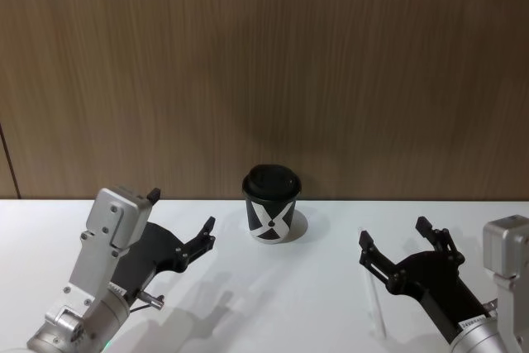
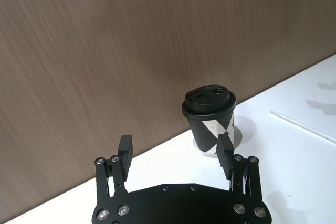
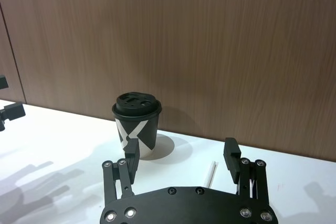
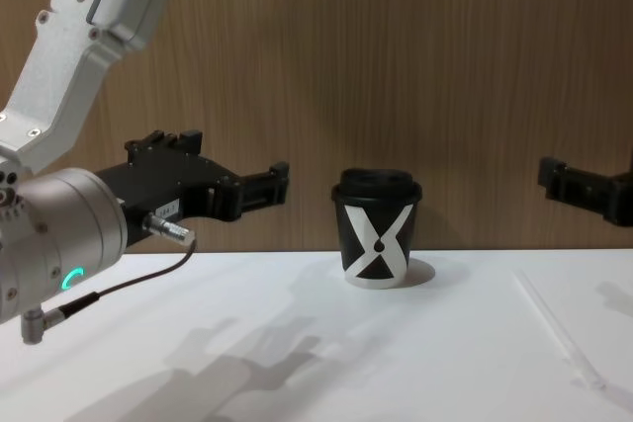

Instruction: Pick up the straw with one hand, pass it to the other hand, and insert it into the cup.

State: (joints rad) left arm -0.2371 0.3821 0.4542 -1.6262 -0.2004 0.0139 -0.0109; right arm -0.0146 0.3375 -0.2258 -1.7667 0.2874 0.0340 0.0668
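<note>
The left gripper (image 1: 182, 211) hangs over the near left part of the white table (image 1: 273, 303). Its silver wrist slants up out of the near left corner, and its black fingers point forward and to the right, toward the cup. The jaws are spread wide with nothing between them. In the chest view this gripper (image 4: 229, 173) is well clear of the tabletop, about level with the cup's lid (a green ring (image 4: 67, 279) glows on the thick wrist). In its own wrist view the gripper (image 2: 175, 150) frames the cup (image 2: 209, 109) beyond the gap, closer to one finger than the other.

The cup (image 1: 271, 204) stands upright in the middle, far back on the table and just in front of the wood-panelled wall (image 1: 264, 64). Its lid is on and its white X faces the robot. Neither gripper touches it.

The straw (image 1: 376, 307) lies flat on the table to the right of the cup and nearer the robot. It runs roughly from near to far and is well apart from the cup. The chest view shows the straw (image 4: 559, 338) resting alone on the white surface.

The right gripper (image 1: 395, 236) reaches in from the near right corner, with its fingers aimed forward and left toward the cup. It is raised off the table, wide open and empty. It hovers above the straw's far end without touching it. In the right wrist view the gripper (image 3: 181, 150) shows the tip of the straw (image 3: 210, 174) lying below the gap between its fingers.
</note>
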